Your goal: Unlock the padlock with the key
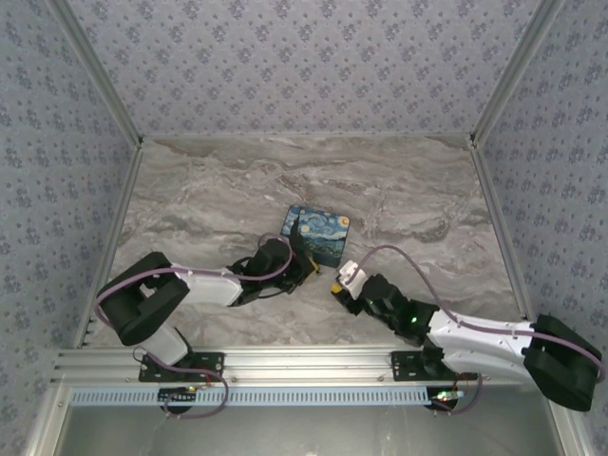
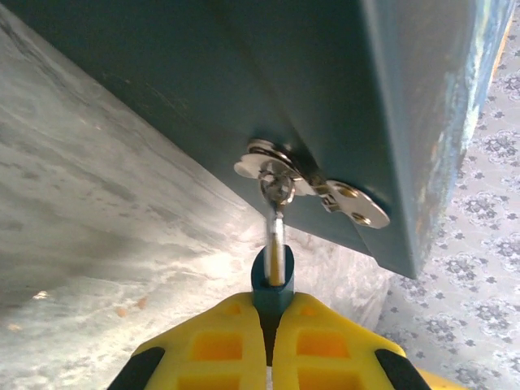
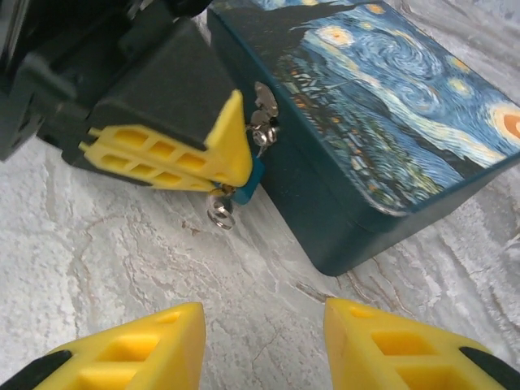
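Observation:
The padlock (image 2: 272, 296) is tiny and teal, its thin shackle threaded through the silver hasp (image 2: 280, 175) on the painted box's dark teal front wall (image 2: 244, 81). My left gripper (image 2: 273, 315) is shut on the padlock's body. From the right wrist, that left gripper (image 3: 237, 166) shows side-on with the padlock (image 3: 255, 174) poking out beside the box (image 3: 382, 106). The key (image 3: 221, 211), with a small silver ring, hangs from the padlock's underside just above the table. My right gripper (image 3: 264, 329) is open, a short way in front of the key, with nothing between its fingers.
The Starry-Night box (image 1: 318, 233) lies mid-table on the marble top (image 1: 218, 199). Both arms meet at its near edge, left gripper (image 1: 302, 266) and right gripper (image 1: 340, 285) close together. Patterned walls close in the sides and back.

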Robot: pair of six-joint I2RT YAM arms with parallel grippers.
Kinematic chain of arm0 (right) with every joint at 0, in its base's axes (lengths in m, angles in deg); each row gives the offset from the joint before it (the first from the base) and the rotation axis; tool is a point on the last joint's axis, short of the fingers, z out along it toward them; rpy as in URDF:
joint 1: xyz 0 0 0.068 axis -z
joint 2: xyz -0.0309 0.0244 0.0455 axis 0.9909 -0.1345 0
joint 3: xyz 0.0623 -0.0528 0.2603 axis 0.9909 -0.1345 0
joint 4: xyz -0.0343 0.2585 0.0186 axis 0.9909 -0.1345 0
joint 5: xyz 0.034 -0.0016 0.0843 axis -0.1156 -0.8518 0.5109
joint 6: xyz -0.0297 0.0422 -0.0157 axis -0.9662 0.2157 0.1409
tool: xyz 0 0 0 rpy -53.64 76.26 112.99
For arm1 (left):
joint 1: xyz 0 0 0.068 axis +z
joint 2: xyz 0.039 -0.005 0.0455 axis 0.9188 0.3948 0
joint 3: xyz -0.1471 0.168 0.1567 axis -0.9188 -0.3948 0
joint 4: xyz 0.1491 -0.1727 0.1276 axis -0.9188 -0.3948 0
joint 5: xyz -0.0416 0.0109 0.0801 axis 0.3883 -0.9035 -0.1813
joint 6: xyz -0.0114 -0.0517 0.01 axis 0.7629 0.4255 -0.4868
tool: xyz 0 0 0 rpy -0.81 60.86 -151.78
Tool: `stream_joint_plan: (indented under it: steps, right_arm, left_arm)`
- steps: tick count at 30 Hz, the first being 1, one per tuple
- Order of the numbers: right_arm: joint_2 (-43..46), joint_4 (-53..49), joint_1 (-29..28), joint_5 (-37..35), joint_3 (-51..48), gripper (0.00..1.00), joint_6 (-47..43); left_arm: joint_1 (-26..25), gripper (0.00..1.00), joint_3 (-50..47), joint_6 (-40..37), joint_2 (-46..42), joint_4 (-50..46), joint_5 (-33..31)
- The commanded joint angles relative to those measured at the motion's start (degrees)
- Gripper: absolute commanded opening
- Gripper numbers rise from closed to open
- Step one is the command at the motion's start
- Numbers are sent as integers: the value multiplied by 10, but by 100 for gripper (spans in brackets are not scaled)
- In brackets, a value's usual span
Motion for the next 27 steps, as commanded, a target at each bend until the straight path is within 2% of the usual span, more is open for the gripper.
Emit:
stream_joint_plan:
  steps: [1, 9, 21, 27]
  right_arm:
    - [-39, 24, -35, -98, 21, 45, -54]
    - [-141, 81, -59, -126, 53, 44, -84]
    - [-205, 119, -34, -96, 84, 39, -98]
    - [-218, 126, -18, -83, 92, 31, -93]
  left_arm:
    - [-4, 0, 26, 22, 4, -19, 18]
    - [-7, 0, 34, 34, 1, -36, 26]
    - [-10, 0, 42, 33, 2, -41, 26]
    - [-11, 0, 43, 35, 1, -40, 27]
